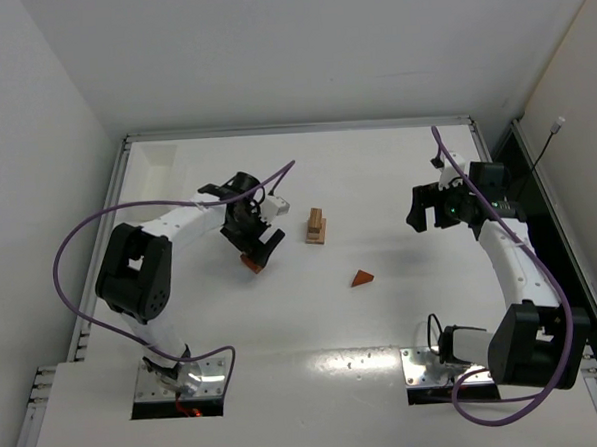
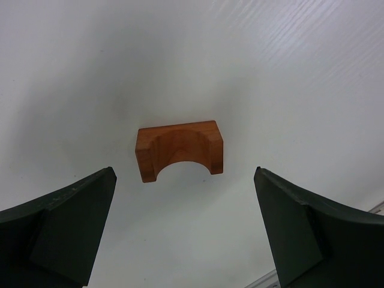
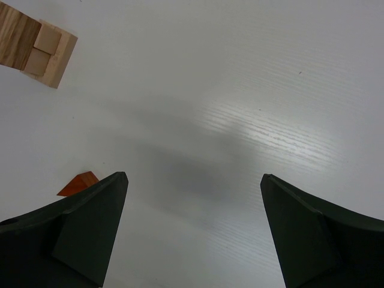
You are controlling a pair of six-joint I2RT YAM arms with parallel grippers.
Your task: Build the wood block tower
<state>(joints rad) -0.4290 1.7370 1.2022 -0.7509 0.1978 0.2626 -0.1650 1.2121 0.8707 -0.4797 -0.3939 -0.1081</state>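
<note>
Your left tool is wide open & holds nothing. The red-brown arch block lies on the surface just ahead of the tool, centred in the left-wrist view. Drop straight down and close on the block's two flat ends, not the cutout. The wood block tower stands mid-frame in the top view, just right of the arch, so approach it slowly. The right tool is open & empty too, well right of the tower.

The left arm reaches forward and bends inward, with the left claw tipped downward, jaws spread wide. The right arm stretches ahead, the right claw facing left, jaws parted, empty.
</note>
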